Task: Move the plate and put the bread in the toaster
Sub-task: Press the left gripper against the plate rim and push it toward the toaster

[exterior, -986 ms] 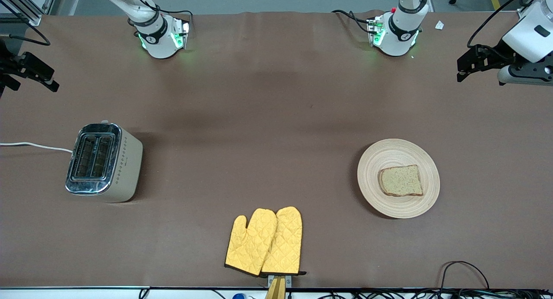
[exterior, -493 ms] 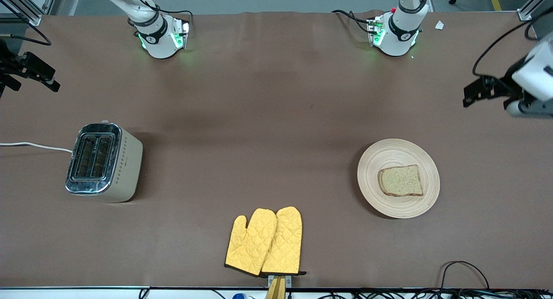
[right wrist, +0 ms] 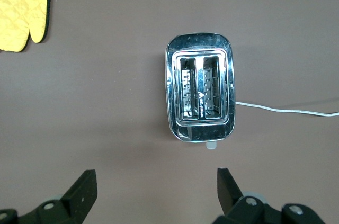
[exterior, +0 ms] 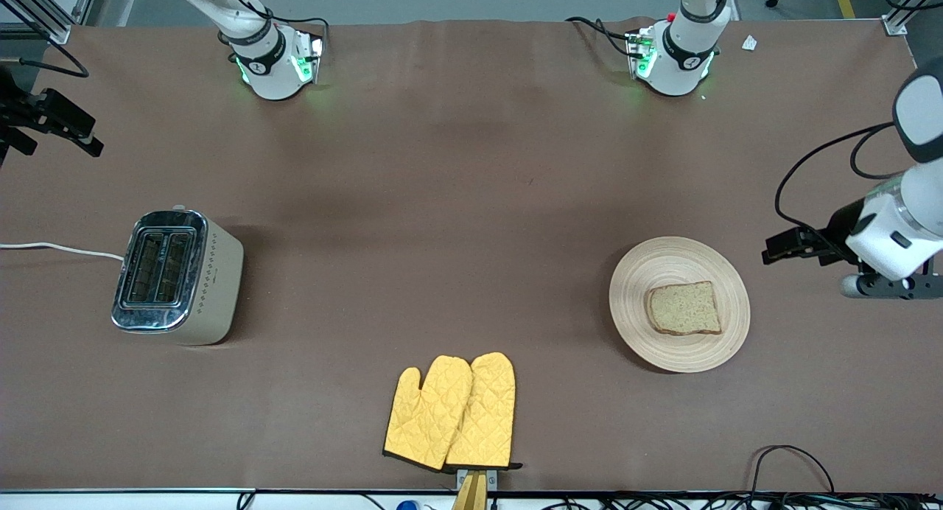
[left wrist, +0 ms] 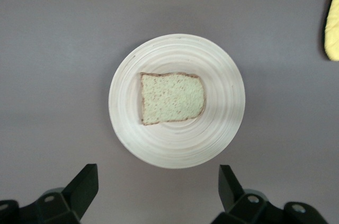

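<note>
I've got the left gripper [left wrist: 156,195] hanging in the air toward the left arm's end of the table, just beside the plate [exterior: 633,296] rather than over it, with its fingers [left wrist: 85,184] spread wide and nothing between them; my guess is that wide spread is there to take the plate's rim when I come down. The plate sits flat on the brown table [exterior: 442,200] with the bread [exterior: 684,308] lying flat on it, a bit off-centre toward the left arm's end. In the left wrist view the plate [left wrist: 222,123] and bread [left wrist: 172,98] sit beyond the two fingertips, so I'm not lined up over them yet. The toaster [exterior: 177,276] stands upright well apart at the right arm's end, white cord [exterior: 59,249] trailing off the edge of the view, and both slots look empty, so the bread step isn't started. The right gripper [right wrist: 153,192] waits in the air with its fingers parked wide and empty; its wrist view looks straight down on the toaster [right wrist: 200,94], which I read as staging for the drop into a slot. A pair of yellow oven mitts [exterior: 451,412] lies between the two, nearer the front camera, out of my way
</note>
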Controlling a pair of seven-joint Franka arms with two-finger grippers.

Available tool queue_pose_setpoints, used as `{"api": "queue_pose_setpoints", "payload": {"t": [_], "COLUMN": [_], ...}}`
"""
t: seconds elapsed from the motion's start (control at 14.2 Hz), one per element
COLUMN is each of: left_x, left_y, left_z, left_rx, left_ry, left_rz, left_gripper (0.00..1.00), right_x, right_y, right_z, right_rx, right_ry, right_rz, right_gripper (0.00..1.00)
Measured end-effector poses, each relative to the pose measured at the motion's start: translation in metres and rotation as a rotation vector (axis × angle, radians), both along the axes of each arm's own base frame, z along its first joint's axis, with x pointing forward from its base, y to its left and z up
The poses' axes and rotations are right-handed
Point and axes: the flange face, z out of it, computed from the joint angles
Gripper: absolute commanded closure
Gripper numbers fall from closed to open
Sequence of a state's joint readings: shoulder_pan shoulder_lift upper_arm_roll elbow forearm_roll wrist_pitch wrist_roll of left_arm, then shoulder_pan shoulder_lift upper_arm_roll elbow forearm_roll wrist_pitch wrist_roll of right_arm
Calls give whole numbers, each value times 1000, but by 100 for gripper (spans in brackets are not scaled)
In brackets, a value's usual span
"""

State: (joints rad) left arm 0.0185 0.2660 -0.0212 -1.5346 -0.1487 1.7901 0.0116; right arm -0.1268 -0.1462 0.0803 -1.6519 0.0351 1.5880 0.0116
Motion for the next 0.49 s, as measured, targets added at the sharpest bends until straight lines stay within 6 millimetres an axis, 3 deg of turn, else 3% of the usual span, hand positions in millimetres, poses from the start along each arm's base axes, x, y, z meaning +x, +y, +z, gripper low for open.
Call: {"api": "queue_pose_setpoints", "payload": {"t": [0.21,0.49], "left_x": [9,25], "left_y": [33,87], "left_z": [-40,-124], "left_rx": [-147,-336], "left_ry": [40,45], "left_rz": [75,91], "left_gripper": [0,1], "right_x": [0,0], "right_y": [0,1], "right_z": [0,0], "right_rx": [0,0], "right_ry": [0,0], "right_rz": [1,3], "right_gripper": [0,0]}}
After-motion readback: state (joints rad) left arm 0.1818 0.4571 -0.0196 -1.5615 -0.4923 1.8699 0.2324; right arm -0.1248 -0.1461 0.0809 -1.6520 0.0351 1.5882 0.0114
